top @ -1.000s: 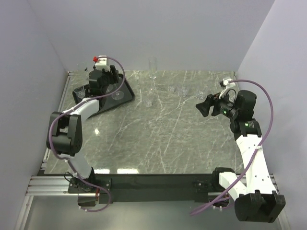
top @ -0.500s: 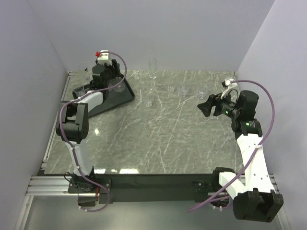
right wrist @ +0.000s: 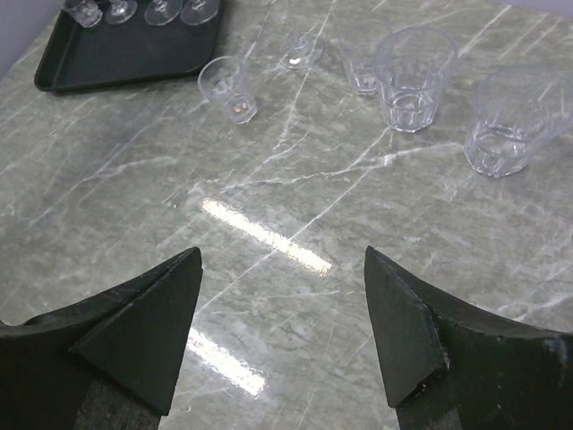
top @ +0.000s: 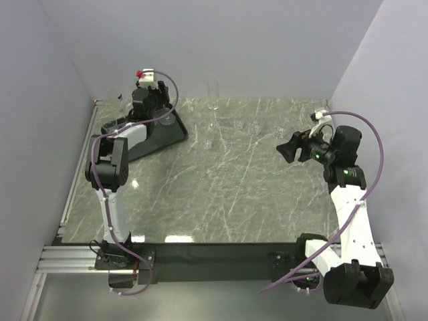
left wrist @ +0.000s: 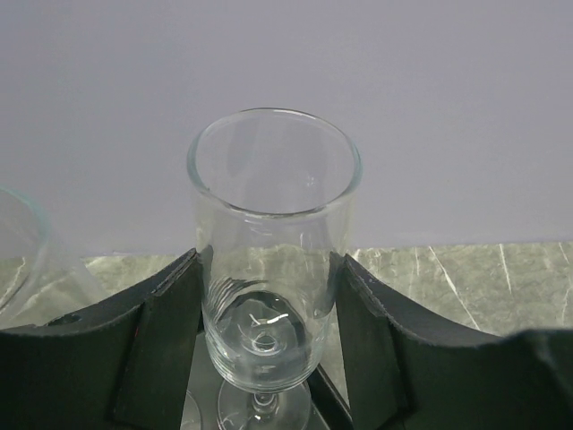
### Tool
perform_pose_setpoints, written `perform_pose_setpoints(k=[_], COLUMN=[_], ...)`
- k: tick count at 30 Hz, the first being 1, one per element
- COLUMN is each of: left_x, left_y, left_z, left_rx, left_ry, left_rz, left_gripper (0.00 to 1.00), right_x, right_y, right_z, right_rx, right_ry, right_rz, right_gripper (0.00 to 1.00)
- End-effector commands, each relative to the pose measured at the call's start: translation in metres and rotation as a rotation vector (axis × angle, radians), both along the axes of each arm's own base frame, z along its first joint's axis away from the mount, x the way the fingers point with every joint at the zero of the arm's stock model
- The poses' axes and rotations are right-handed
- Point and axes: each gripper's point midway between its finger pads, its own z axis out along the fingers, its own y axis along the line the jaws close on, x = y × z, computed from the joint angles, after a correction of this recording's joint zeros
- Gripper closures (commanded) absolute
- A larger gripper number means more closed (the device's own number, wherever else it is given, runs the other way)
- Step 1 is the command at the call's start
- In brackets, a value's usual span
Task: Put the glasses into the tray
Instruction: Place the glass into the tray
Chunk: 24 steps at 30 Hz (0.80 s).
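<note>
At frame centre, a stemmed glass [left wrist: 271,215] stood clamped between the fingers of the left gripper [left wrist: 269,262]; the right gripper [right wrist: 282,260] gaped wide, empty.

Robot lab cell, plain walls [top: 254,47], marble tabletop [top: 234,180]

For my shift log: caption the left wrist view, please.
Left gripper clamped on an upright stemmed glass, marble table and pale wall behind.

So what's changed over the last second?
The left gripper, shut around a stemmed glass, shifted toward the back wall, over the far edge of the tray. The right gripper and the loose glasses stayed put.
</note>
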Motion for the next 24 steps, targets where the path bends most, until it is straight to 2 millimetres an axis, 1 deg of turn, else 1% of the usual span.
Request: perform_pose_setpoints(k=[1,5,9,24], left_x=[0.005,0.006,0.007,-0.003], left_y=[0.000,0.001,0.001,0.002], left_z=[0.063,0.059,0.053,0.037], left_rx=[-0.009,-0.002,-0.002,-0.003], left_ry=[-0.181,-0.174,-0.163,-0.140], left_rz=[-0.011,-0.008,-0.012,-0.013], left_gripper=[0.52,0.52,0.49,0.43], right_x=[0.002,0.002,0.002,0.000], right_y=[-0.001,-0.001,-0.001,-0.002], right_z=[0.007,0.007,0.007,0.009], right_rx=[-0.006,-0.005,-0.006,-0.004], right_ry=[-0.032,-0.029,-0.030,-0.037], right_rz=[0.014,0.017,0.016,0.017], right_gripper=[0.20,0.20,0.20,0.20])
